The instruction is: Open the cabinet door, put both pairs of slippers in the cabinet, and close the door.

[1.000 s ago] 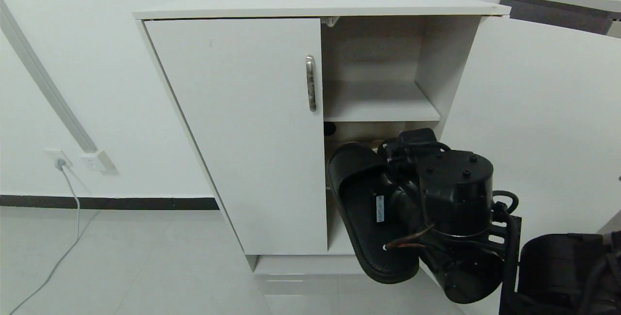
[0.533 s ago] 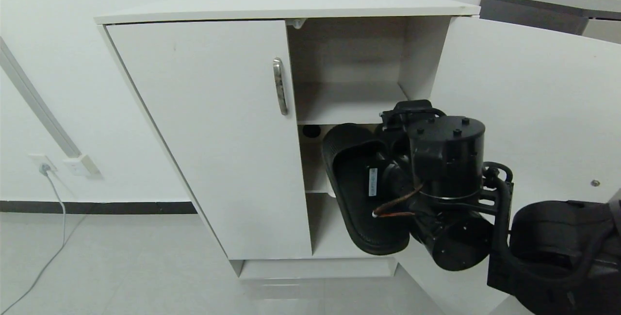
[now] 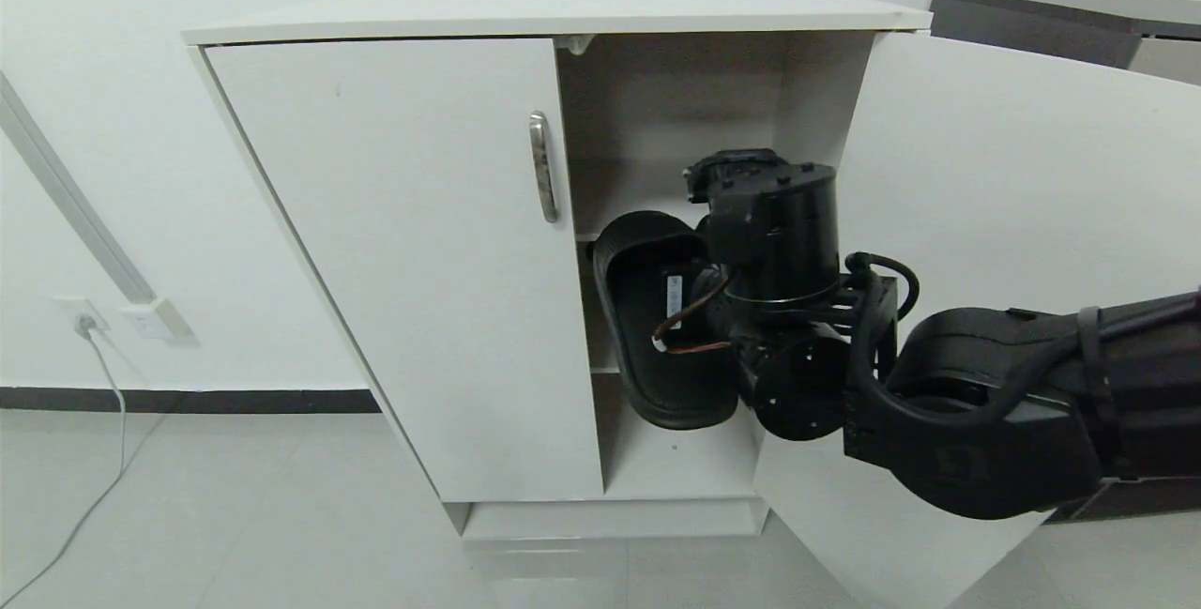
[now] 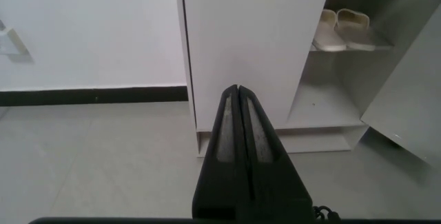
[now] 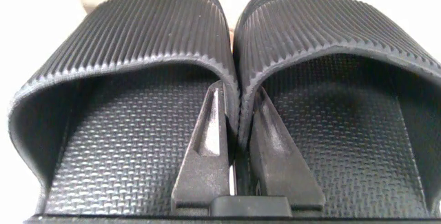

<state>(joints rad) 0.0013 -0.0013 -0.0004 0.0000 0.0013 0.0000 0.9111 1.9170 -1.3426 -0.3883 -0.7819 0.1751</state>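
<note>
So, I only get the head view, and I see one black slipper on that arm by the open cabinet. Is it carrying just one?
Observer: No, two. The right wrist view shows the right gripper pinching both black slippers together by their touching inner walls.
Operator: And the other pair?
Observer: The beige slippers already lie side by side on a shelf inside the cabinet, seen from the left wrist.
Operator: What about the other arm?
Observer: The left gripper is shut and empty, above the floor, pointing at the cabinet.
</note>
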